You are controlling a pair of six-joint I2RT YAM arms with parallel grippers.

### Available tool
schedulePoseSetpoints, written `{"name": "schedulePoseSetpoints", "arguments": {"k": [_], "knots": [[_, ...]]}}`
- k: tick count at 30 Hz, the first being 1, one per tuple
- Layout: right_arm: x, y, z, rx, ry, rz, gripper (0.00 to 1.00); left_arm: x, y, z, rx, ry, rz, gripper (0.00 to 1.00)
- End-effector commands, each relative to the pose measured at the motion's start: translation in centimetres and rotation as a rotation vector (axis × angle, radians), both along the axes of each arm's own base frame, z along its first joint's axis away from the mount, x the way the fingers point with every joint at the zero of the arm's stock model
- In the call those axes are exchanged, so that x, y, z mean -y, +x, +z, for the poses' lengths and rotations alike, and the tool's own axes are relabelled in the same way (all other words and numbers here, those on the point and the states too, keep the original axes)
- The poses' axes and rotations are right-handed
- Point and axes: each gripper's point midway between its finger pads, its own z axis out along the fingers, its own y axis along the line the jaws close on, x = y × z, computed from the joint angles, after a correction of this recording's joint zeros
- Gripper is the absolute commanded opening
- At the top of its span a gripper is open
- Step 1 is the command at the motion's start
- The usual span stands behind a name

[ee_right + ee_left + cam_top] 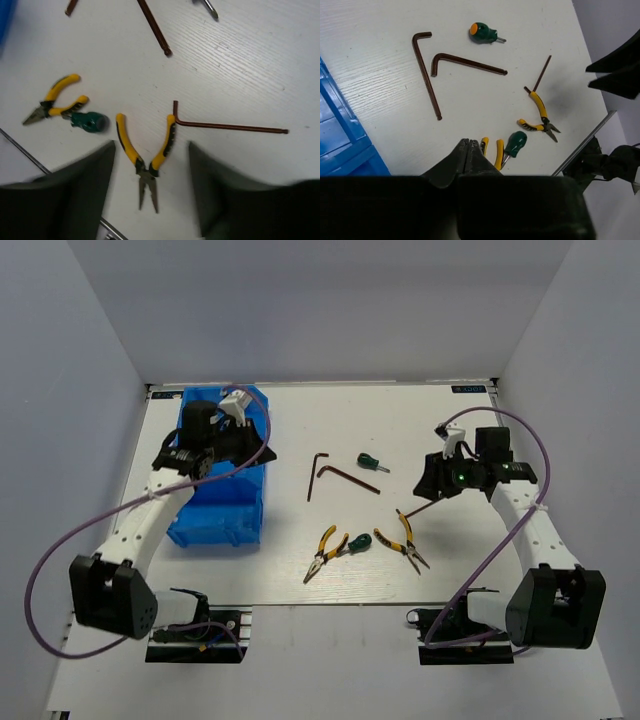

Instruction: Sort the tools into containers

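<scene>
Left wrist: L-shaped hex keys (pixel 426 75), grained tbl (pixel 380 30)

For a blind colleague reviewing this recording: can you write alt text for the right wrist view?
The right gripper hangs open above yellow-handled pliers on a white table. A hex key lies at picture right; second pliers and a green screwdriver at left.

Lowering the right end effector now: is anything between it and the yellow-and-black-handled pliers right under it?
Nothing visible. The open right end effector hangs directly over the yellow-and-black-handled pliers; only a thin brown L-shaped hex key lies close beside one handle.
</scene>
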Motion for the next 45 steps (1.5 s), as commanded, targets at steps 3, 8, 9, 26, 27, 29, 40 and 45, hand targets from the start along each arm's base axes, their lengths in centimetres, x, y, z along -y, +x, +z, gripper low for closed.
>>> {"name": "schedulePoseSetpoints", "arguments": {"k": [3,8,9,26,27,29,40,45], "knots": [[0.4,1.5,1.9,0.046,-0.035,-0.034,0.76,2.8,1.5,-0.6,0.017,0.128,-0.103,0.21],[3.0,1.8,-0.2,-0.005,-0.175,-0.15,0.7,6.2,3.1,-5.3,-0.056,0.351,-0.07,0.44],[3.2,1.7,-0.5,-0.013,-0.184,-0.159,0.69,6.8,3.4,-7.6,-0.109,0.396,-0.064,0.5],[3.6,0.9,-3.1,-0.083,-0.178,-0.223,0.72,8.6,6.0,-16.8,-0.236,0.709,0.15,0.53],[3.5,0.8,-3.4,-0.093,-0.178,-0.221,0.72,8.9,6.0,-17.4,-0.242,0.702,0.141,0.53],[3.5,0.6,-3.6,-0.101,-0.175,-0.22,0.72,8.7,5.9,-18.8,-0.272,0.706,0.131,0.53],[3.9,0.2,-4.0,-0.105,-0.198,-0.224,0.72,8.1,7.3,-21.5,-0.279,0.79,0.172,0.38],[3.9,0.3,-4.3,-0.118,-0.195,-0.235,0.72,6.2,5.9,-23.2,-0.33,0.844,0.187,0.24]]}}
